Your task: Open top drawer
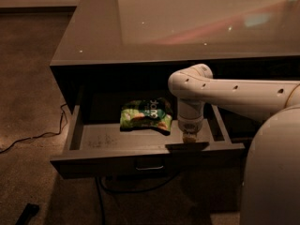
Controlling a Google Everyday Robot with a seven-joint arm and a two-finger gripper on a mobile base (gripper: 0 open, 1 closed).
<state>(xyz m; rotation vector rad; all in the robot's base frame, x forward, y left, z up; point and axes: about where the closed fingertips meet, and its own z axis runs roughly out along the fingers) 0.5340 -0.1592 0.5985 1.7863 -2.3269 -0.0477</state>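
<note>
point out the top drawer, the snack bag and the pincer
top drawer (108, 161): camera view, on its front panel
snack bag (144, 117): camera view, on the bag's middle
pincer (189, 143): camera view, low end, at the drawer's front edge

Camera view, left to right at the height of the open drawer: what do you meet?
Black cable on the floor → top drawer's left wall → green snack bag → tool at the drawer's front rim → robot's white body.

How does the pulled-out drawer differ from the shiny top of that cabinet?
The top drawer is matte and dull; the countertop is glossy and mirrors lights. The top drawer is a walled tray holding a green snack bag; the countertop is a flat slab. Both are dark grey-brown. The gripper hangs just inside the drawer's front edge, right of the bag.
</note>
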